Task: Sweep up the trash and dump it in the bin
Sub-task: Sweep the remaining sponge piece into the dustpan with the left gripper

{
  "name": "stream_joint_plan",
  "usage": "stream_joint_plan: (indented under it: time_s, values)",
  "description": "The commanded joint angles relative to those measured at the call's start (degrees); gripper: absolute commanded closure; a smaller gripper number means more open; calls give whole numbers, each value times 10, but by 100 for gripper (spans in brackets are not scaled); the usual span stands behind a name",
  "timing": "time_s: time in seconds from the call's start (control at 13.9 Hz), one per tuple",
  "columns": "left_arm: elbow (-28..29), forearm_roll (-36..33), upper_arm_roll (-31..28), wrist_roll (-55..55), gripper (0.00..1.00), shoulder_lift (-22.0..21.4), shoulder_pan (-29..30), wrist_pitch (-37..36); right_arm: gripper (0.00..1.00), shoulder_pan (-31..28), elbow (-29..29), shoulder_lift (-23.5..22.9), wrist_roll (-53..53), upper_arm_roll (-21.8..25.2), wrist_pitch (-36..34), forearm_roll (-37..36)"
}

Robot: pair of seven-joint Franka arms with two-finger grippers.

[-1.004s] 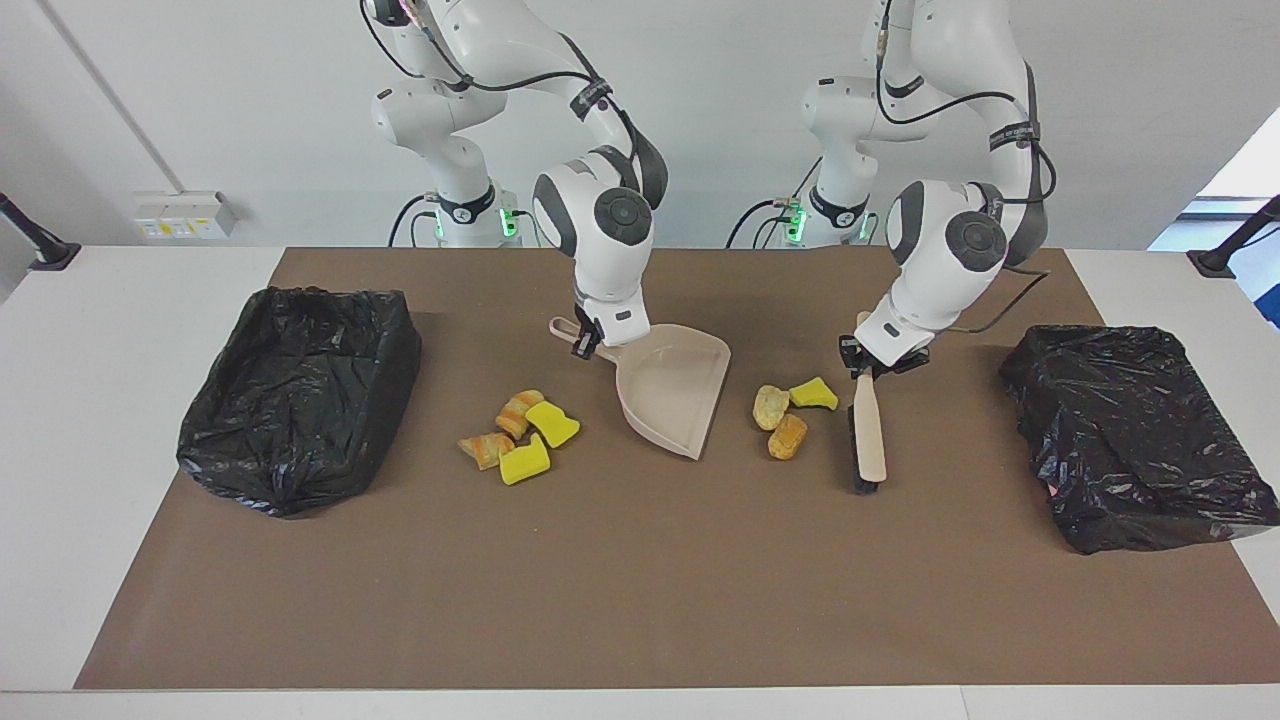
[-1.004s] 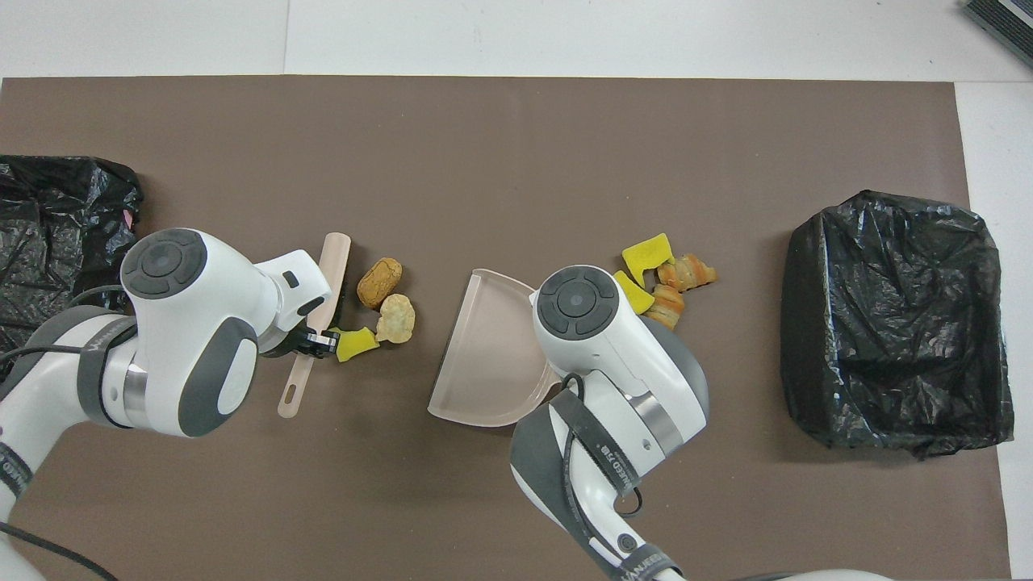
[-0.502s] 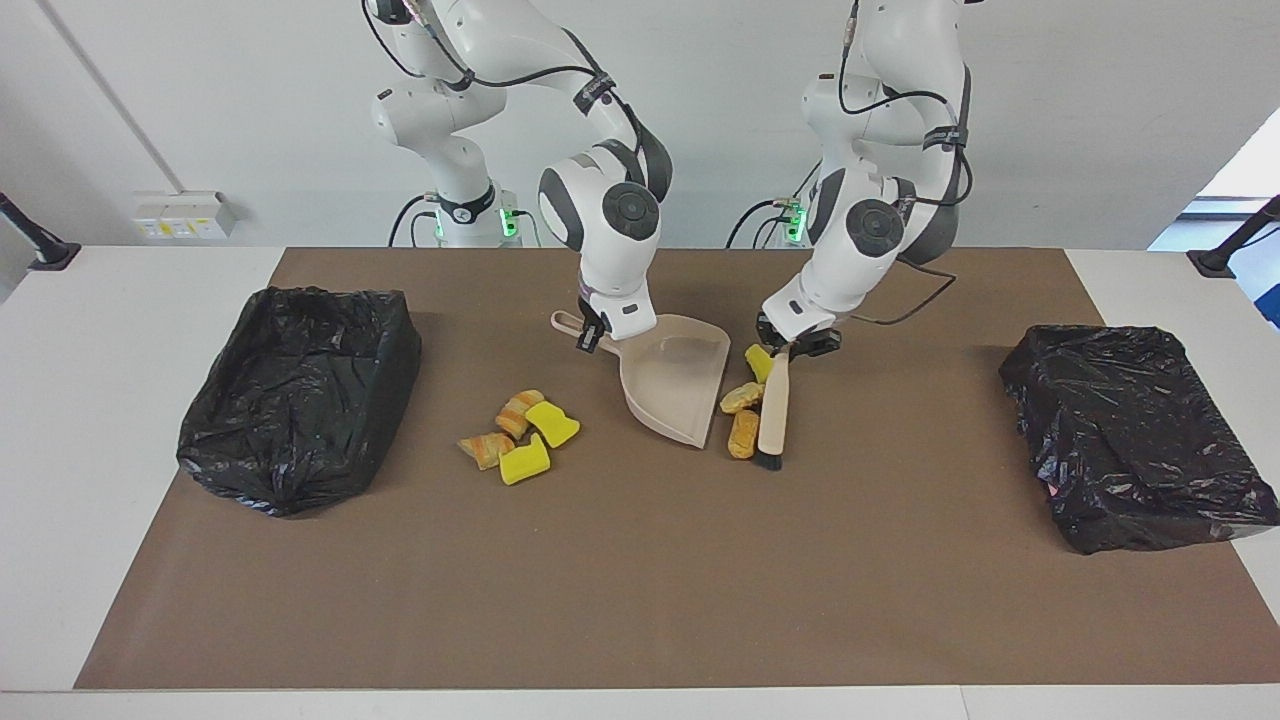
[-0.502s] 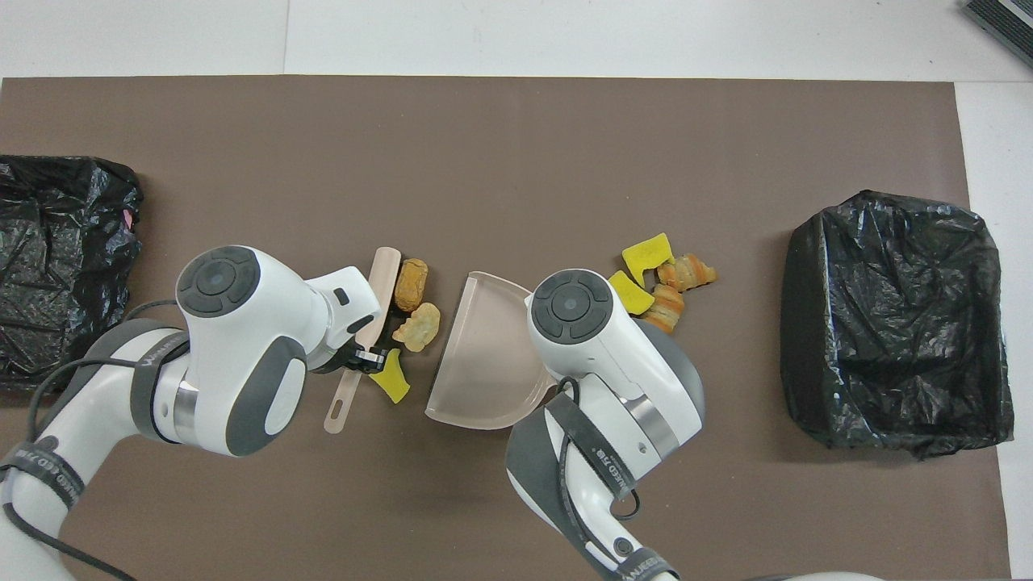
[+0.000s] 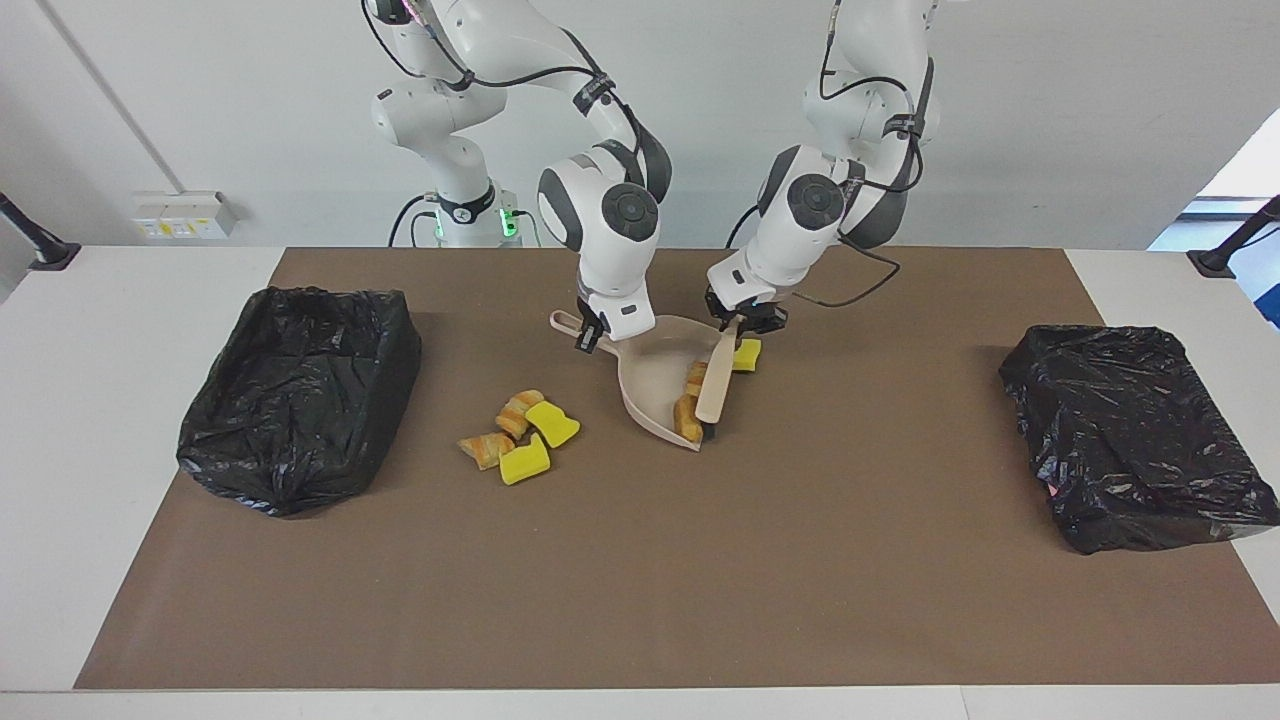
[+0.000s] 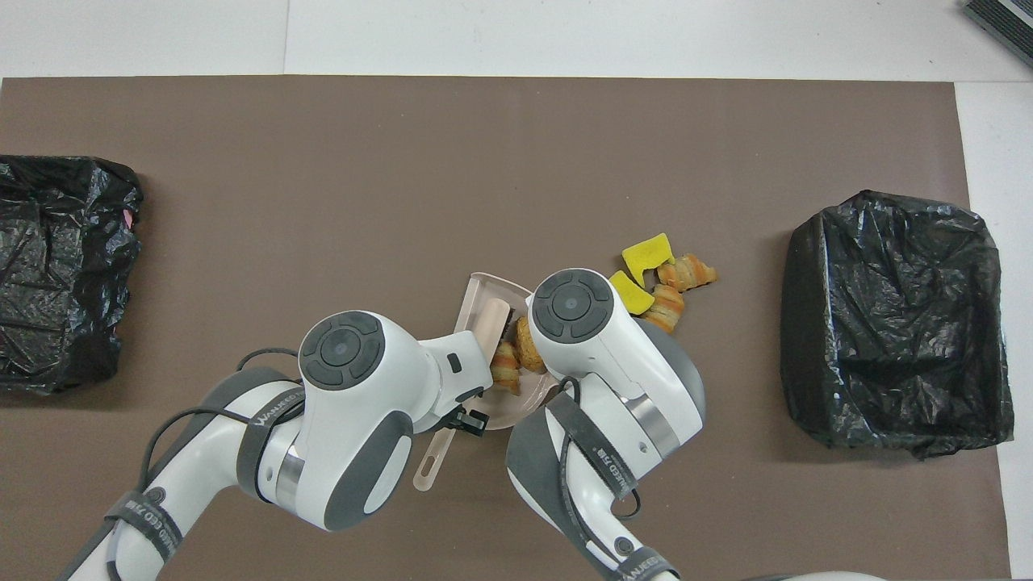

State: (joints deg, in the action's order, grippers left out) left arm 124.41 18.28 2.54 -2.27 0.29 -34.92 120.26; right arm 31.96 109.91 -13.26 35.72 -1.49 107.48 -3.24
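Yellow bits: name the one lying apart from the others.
The yellow bit beside the dustpan, by the brush; the other two sit in the four-piece pile.

Three yellow sponge bits (image 5: 538, 423), four tan lumps (image 5: 487, 448), one dustpan (image 5: 655, 385), one brush (image 5: 716, 378), two black-lined bins (image 5: 300, 395).

Two bins (image 5: 300, 395) (image 5: 1135, 435) are lined with crinkled, glossy black plastic film. The dustpan (image 5: 660, 395) and brush (image 5: 716, 378) look like smooth matt beige plastic. A matt brown paper-like mat (image 5: 640, 580) covers the smooth white table (image 5: 90, 400); porous yellow sponge bits (image 5: 525, 463) lie on it.
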Motion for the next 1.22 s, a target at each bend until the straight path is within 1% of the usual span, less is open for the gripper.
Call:
stream_joint_plan:
  time_s: [0.0, 0.22, 0.29, 0.36, 0.5, 0.57, 0.65, 0.79, 1.15]
  values:
    - [-22, 9, -15, -16, 100, -37, 26, -52, 100, -3, 5, 12, 10, -3, -3, -4]
    - [-18, -16, -17, -89, 100, -41, 55, -64, 100, -4, 6, 12, 18, -2, -1, -4]
    - [-12, -39, -16, -114, 100, -42, 68, -65, 100, -6, 7, 12, 33, -2, 4, -5]
    - [-1, -59, -17, -135, 100, -41, 69, -67, 100, -7, 8, 11, 71, -2, 11, -5]
    - [56, -69, -17, -143, 100, -44, 82, -57, 100, -11, 14, 10, 149, -2, 50, -7]
    - [75, -69, -17, -143, 100, -44, 92, -46, 100, -16, 18, 9, 172, -2, 60, -7]
    - [93, -69, -17, -144, 100, -47, 93, -34, 100, -18, 18, 9, 188, -2, 62, -8]
    - [112, -69, -14, -155, 100, -48, 87, -11, 100, -18, 18, 9, 198, -2, 62, -15]
    - [116, -68, -11, -159, 100, -48, 62, 11, 100, -18, 20, 9, 199, -2, 62, -15]
